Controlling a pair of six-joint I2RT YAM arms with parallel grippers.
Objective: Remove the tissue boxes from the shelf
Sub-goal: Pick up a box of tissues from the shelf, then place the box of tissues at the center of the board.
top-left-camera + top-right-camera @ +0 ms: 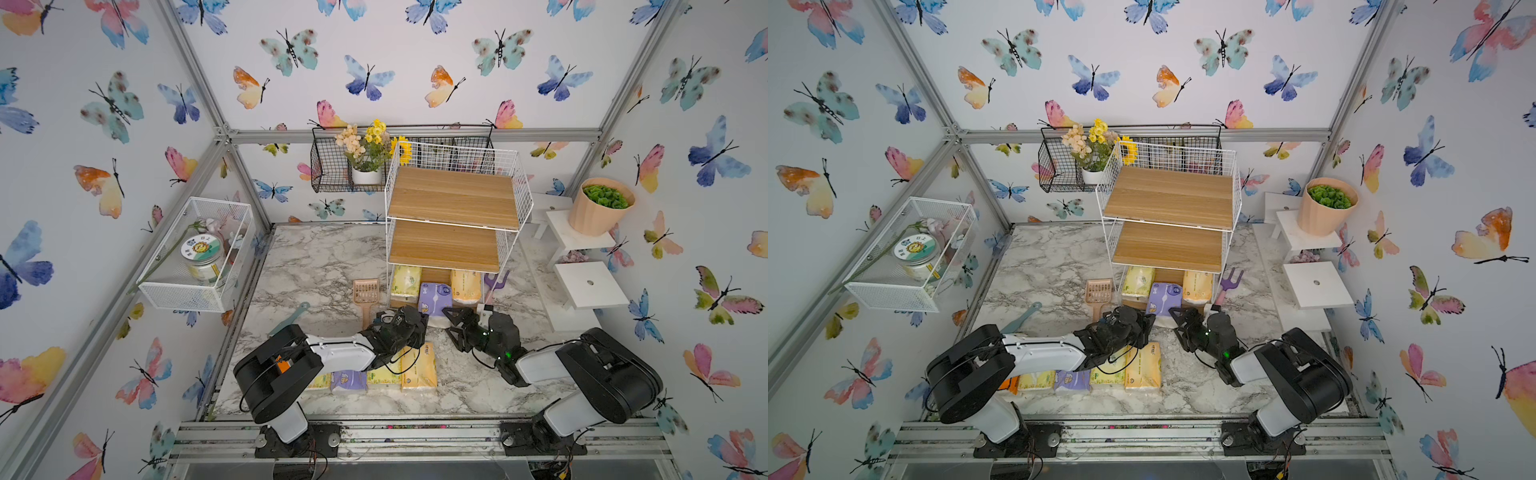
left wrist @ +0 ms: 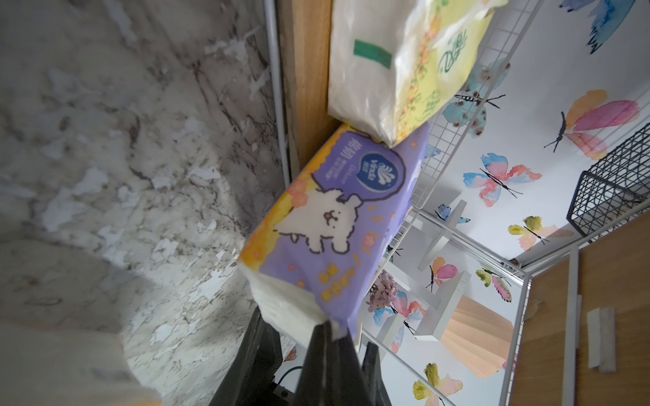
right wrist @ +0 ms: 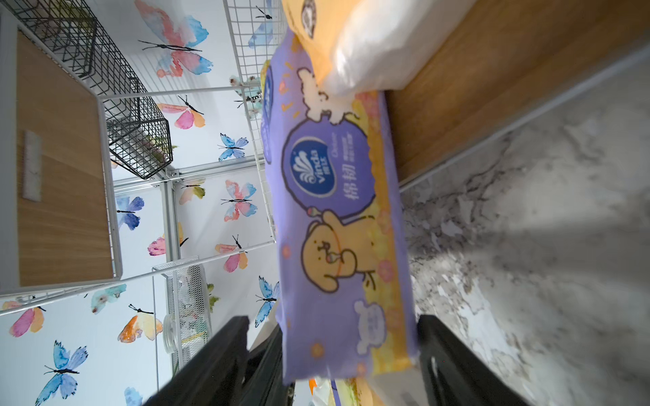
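Right wrist view: the shelf's purple pack is straddled by the released right pincer; the left pincer is clenched at its corner. Five packs are laid on the desk, three left shelved.

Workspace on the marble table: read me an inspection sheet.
Surface: table, marbled, scuffed.
Job's things: shelf, upper tiers bare; bottom tier holds yellow-green pack, purple pack jutting out, light orange pack; five packs rowed at table's front.
Clutter: scoop, rake, teal handle.
Grippers: left gripper shut on purple pack's end; right gripper open, astride it.
Cables: black loops along both arms.
Surroundings: butterfly walls, black basket, mesh basket, plant pot.
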